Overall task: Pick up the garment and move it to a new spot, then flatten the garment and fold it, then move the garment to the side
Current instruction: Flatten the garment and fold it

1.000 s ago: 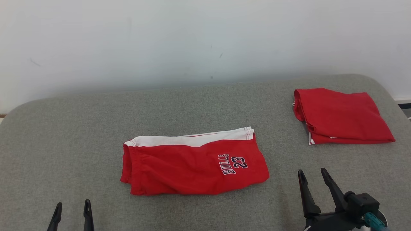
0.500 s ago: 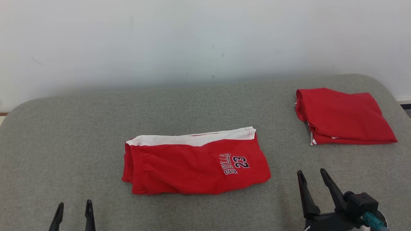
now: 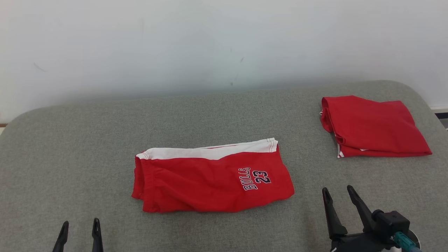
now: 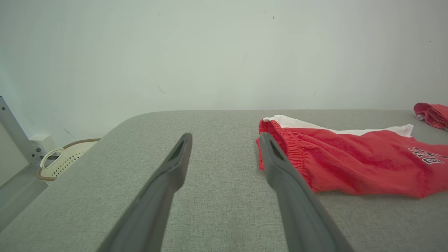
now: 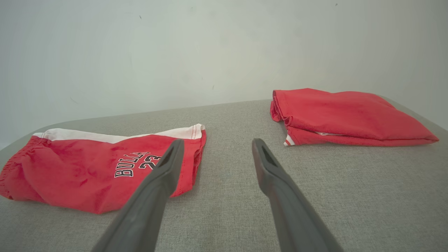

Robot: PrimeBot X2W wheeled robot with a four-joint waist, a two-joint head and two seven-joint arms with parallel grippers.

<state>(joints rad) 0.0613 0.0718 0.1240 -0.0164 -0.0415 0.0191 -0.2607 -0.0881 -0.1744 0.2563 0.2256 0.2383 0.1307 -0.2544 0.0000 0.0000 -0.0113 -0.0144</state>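
Observation:
The garment point(image 3: 210, 178) is a pair of red shorts with a white band and "BULLS 23" print, lying folded flat in the middle of the grey table point(image 3: 70, 140). It also lies right of centre in the left wrist view point(image 4: 350, 161) and at the lower left of the right wrist view point(image 5: 91, 171). My left gripper point(image 3: 79, 225) stands open near the front edge, left of the shorts and apart from them point(image 4: 224, 140). Right of the shorts, my right gripper point(image 3: 337, 192) is open with nothing between its fingers point(image 5: 215, 145).
A second red garment point(image 3: 371, 127) lies folded at the table's back right point(image 5: 346, 117). A white wall rises behind the table. Off the table's left edge, a pale basket point(image 4: 63, 161) stands on the floor beside a metal frame.
My right gripper has barely moved. The garments and the left gripper have not moved; the small shift of the whole picture is the camera's.

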